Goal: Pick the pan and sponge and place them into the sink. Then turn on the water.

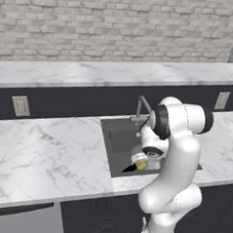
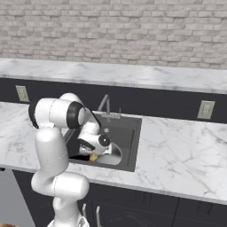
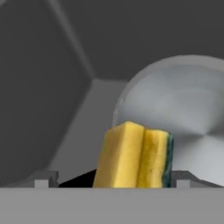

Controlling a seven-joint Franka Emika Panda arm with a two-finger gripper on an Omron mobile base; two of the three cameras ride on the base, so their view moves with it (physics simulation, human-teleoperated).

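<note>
Sponge (image 3: 133, 155) is seen inside the sink (image 1: 117, 149), in the pan (image 3: 183, 105) on the basin floor. Gripper (image 3: 113, 177) is spread wide, sponge between the tips, apparently released. Straight withdrawal is advised, clear of the faucet (image 1: 142, 106).

Yellow sponge (image 3: 133, 155), silver-grey pan (image 3: 183, 105), dark grey sink (image 3: 48, 65).

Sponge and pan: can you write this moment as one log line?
claw: open, down in sink | sponge: between the claw's tips, in pan | pan: in sink | faucet: no water running
</note>
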